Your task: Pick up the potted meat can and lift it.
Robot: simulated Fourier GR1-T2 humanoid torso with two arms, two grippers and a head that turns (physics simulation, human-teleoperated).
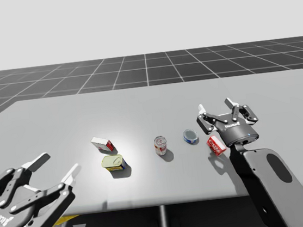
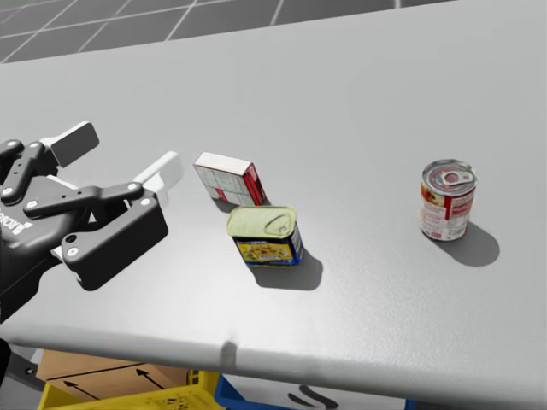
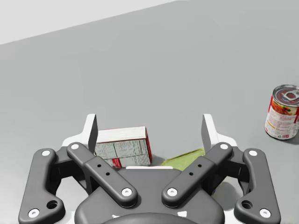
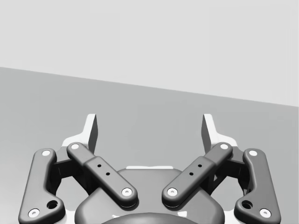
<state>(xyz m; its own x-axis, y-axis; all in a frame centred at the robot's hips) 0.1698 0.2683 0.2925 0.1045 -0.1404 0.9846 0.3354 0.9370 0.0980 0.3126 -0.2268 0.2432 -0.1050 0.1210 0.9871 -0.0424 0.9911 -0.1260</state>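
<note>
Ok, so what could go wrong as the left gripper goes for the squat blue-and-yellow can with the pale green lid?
1. The flat red-and-white box lies right beside the blue-and-yellow can; my open left gripper might catch the box instead.
2. In the left wrist view both lie ahead between the fingers, so closing could pinch the box or shove the can aside.

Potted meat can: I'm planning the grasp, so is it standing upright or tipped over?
Upright. The potted meat can stands on the table with its pale pull-tab top facing up.
</note>
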